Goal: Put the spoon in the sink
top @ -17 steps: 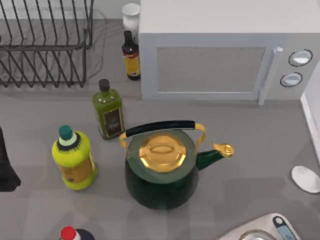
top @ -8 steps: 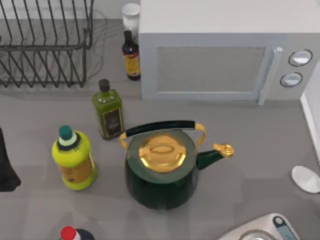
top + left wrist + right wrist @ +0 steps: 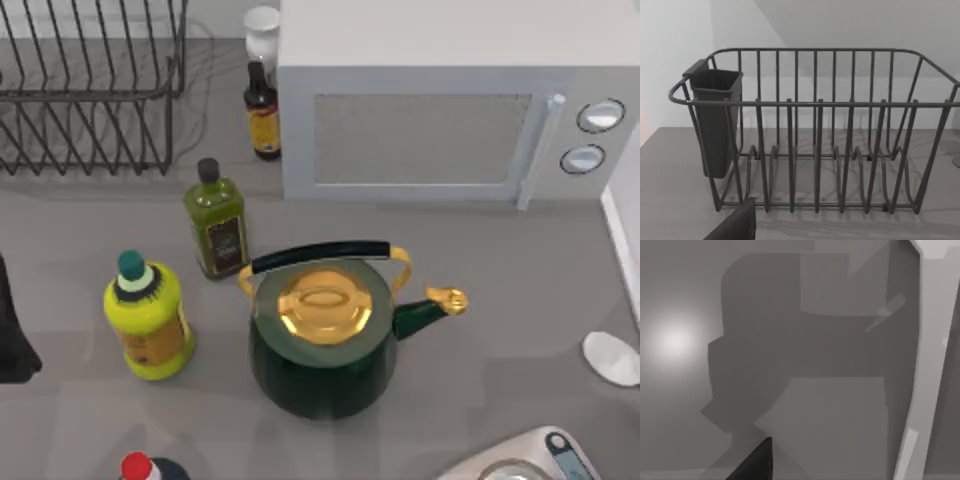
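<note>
White spoon (image 3: pixel 611 357) lying flat on the counter (image 3: pixel 520 270) at the far right edge of the top view, well right of the kettle (image 3: pixel 322 335) and up-right of the scale (image 3: pixel 535 458); just the oval bowl in frame, handle cut off. No sink spotted anywhere yet.

Probably very light, rigid, and glossy enough to be slippery, so likely to skate or flip if nudged on the bowl. Best bet: pinch across the narrow handle or the neck just behind the bowl, coming straight down, since it sits so low on the counter.

Left arm (image 3: pixel 12 330) parked at the left edge; right wrist view looking at bare counter and shadows. Claws on both arms: cannot tell whether spread or pressed together.
</note>
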`<state>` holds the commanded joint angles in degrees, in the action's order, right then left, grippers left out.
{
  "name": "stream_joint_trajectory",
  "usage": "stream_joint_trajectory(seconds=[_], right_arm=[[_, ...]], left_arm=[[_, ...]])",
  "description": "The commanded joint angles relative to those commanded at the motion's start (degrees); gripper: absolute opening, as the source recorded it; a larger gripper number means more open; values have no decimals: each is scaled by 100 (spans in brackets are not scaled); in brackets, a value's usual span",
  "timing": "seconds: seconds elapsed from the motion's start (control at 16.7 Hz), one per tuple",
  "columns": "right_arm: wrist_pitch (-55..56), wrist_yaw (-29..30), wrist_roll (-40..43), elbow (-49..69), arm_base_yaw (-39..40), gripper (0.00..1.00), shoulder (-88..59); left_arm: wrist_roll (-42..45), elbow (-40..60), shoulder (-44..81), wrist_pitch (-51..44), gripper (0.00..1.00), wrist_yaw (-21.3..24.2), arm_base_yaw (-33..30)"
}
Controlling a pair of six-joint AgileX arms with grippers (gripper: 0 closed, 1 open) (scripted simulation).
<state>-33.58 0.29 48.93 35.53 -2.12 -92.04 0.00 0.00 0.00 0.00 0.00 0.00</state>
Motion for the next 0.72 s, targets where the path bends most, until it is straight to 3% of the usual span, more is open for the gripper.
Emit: stream_joint_trajectory(seconds=[0.36,0.72], right_arm=[[0,0,0,0,0,2,0],[0,0,0,0,0,0,0]], left_arm=[[0,0,0,0,100,0,0],[0,0,0,0,100,0,0]])
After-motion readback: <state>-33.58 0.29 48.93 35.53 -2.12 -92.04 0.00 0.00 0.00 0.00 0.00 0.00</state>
